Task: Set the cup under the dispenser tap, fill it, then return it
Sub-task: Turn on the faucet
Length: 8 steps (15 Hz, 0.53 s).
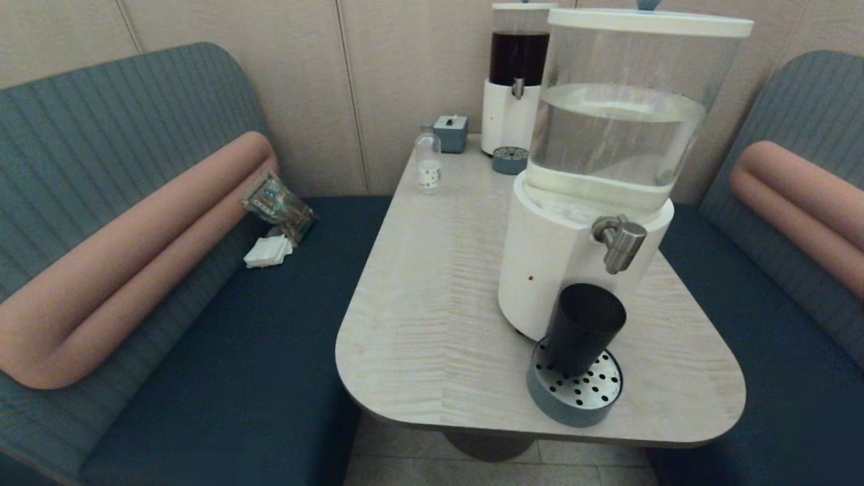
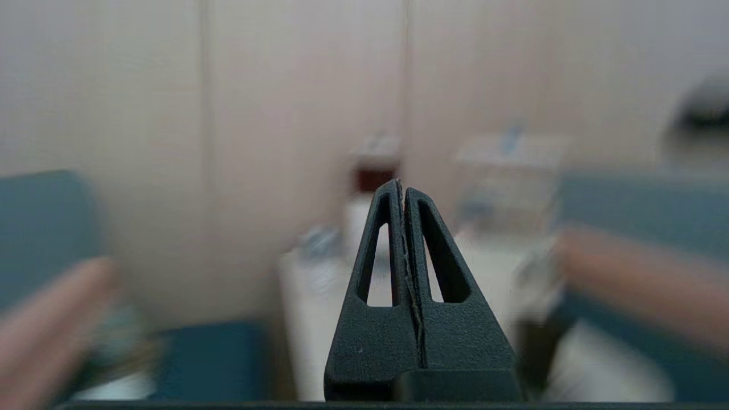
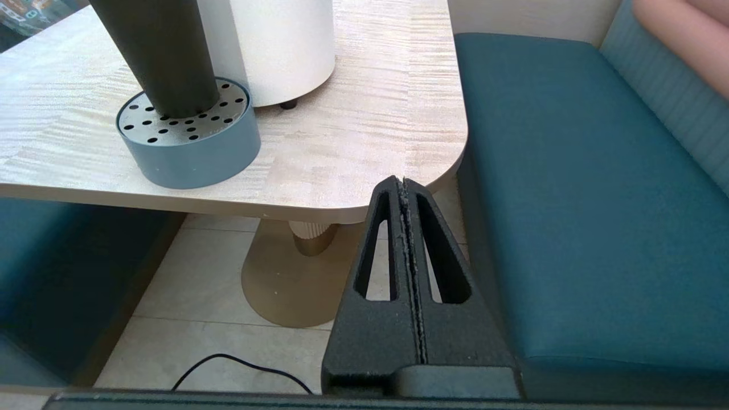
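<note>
Standing upright on the drip tray [image 1: 574, 398], the cup [image 1: 580, 329] is sitting just below the tap [image 1: 617, 241], untouched, while the left gripper [image 2: 403, 191] and right gripper [image 3: 402, 188] are hanging clenched, empty, apart from it.

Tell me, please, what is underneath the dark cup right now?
The cup stands on a round blue-grey drip tray with a perforated metal top, below the dispenser tap. The holes directly under its base are covered.

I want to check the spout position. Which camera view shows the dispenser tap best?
The head view: the dispenser tap shows whole, angled down above the cup. The right wrist view shows only the cup's lower body on the drip tray, no tap. The left wrist view is too blurred.
</note>
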Available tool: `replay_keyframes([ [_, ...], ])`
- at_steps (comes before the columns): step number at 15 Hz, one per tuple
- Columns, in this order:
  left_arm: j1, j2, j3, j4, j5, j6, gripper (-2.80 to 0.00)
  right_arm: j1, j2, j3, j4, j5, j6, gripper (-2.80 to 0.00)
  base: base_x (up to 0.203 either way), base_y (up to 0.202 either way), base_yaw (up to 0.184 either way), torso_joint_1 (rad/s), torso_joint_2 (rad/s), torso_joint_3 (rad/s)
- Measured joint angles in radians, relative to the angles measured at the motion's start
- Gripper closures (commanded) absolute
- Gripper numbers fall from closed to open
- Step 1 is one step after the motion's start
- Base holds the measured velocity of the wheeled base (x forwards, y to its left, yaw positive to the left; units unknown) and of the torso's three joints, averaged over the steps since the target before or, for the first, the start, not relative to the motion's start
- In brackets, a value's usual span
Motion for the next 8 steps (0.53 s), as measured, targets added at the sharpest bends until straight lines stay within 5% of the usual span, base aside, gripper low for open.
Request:
replay_keyframes([
  [4,-0.002,-0.065,0.153,0.095,0.065,0.326,0.0,0.0,0.0,0.0,0.0,0.0,0.0,0.0,0.0,0.0,0.0,0.0,0.0,0.0],
  [8,-0.003,-0.077,0.416,0.087,0.162,0.454,0.0,0.0,0.0,0.0,0.0,-0.001,0.0,0.0,0.0,0.0,0.0,0.0,0.0,0.0],
])
